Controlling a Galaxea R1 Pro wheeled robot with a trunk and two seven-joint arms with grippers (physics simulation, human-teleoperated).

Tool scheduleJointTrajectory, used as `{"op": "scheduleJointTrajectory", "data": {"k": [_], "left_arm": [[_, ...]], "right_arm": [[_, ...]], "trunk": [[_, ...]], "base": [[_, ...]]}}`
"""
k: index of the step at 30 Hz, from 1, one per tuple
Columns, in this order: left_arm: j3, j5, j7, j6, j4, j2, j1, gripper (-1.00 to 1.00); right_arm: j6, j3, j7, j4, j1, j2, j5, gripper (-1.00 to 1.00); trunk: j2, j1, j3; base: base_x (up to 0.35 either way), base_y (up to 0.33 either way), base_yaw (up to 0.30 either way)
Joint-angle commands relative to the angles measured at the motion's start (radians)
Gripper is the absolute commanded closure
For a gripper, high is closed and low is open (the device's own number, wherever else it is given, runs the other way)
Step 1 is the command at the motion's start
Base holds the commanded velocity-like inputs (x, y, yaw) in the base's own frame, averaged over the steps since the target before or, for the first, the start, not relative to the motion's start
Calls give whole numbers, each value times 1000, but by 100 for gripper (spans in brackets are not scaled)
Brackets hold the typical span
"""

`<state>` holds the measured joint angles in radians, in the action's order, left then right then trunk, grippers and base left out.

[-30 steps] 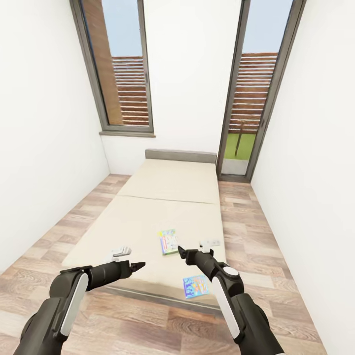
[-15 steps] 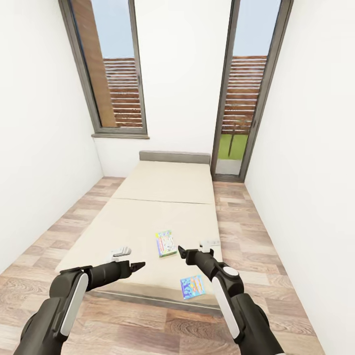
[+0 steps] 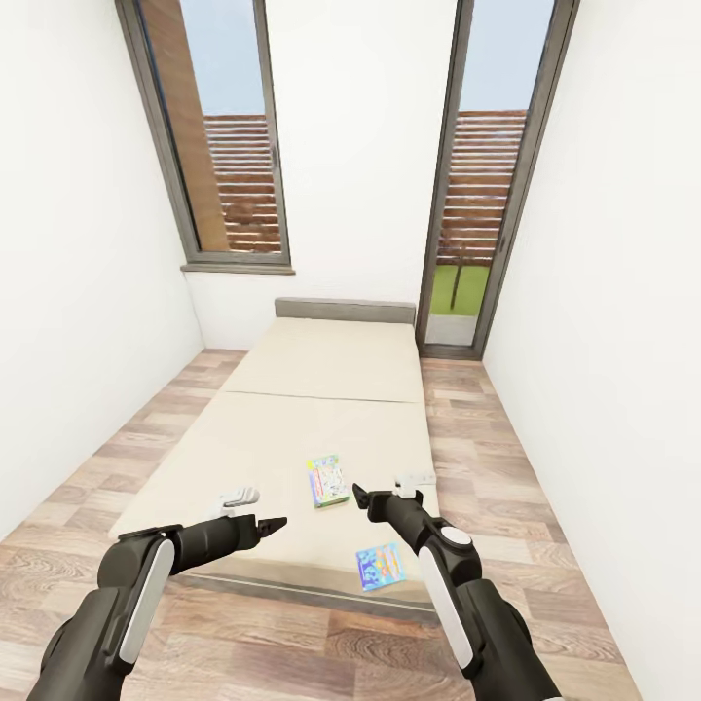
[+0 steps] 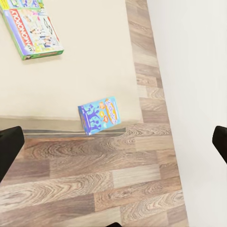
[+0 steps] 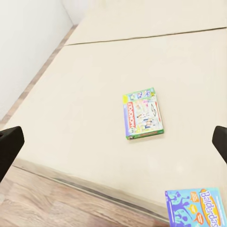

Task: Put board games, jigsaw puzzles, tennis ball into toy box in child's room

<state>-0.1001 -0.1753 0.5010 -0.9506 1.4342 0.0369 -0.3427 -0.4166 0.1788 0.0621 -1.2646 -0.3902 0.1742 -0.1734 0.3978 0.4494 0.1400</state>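
Two board games lie on the cream bed (image 3: 292, 428). A green-edged one (image 3: 328, 480) sits near the middle of the bed's near half. A blue one with cartoon art (image 3: 382, 566) rests at the bed's near edge, right of centre. My left gripper (image 3: 255, 513) hovers open over the near-left part of the bed. My right gripper (image 3: 387, 492) hovers open between the two games. The left wrist view has the green game (image 4: 33, 30) and the blue game (image 4: 98, 115). The right wrist view has the green game (image 5: 143, 113) and the blue game (image 5: 196, 207). Both pairs of fingers are spread wide with nothing between them.
White walls close in on both sides of the bed. Strips of wood-plank floor (image 3: 497, 458) run along each side and in front of it. A window (image 3: 224, 136) and a glass door (image 3: 482, 175) stand at the far end.
The whole view shifted slightly over the first half second, so the camera moved. Both arms hold the same pose, and the games lie as before.
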Motion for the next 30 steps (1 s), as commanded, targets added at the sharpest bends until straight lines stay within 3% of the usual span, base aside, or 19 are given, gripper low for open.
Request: {"op": "scheduleJointTrajectory", "data": {"k": [1, 15, 24, 30], "left_arm": [[-1, -5, 0, -7, 0, 0, -1, -100], [0, -4, 0, -7, 0, 0, -1, -100], [0, -5, -1, -7, 0, 0, -1, -100], [0, -4, -1, -8, 1, 0, -1, -100]], "right_arm": [[-5, -1, 2, -1, -1, 0, -5, -100], [-6, -2, 2, -1, 0, 0, -8, -100], [-6, 0, 3, -2, -1, 0, -3, -100], [-5, -1, 3, -2, -1, 0, -6, -100]], "trunk": [[2, 1, 2], [2, 1, -11], [2, 1, -13], [2, 1, -13]], "base": [[0, 0, -54], [0, 0, -159], [0, -13, -20], [0, -190, -1]]}}
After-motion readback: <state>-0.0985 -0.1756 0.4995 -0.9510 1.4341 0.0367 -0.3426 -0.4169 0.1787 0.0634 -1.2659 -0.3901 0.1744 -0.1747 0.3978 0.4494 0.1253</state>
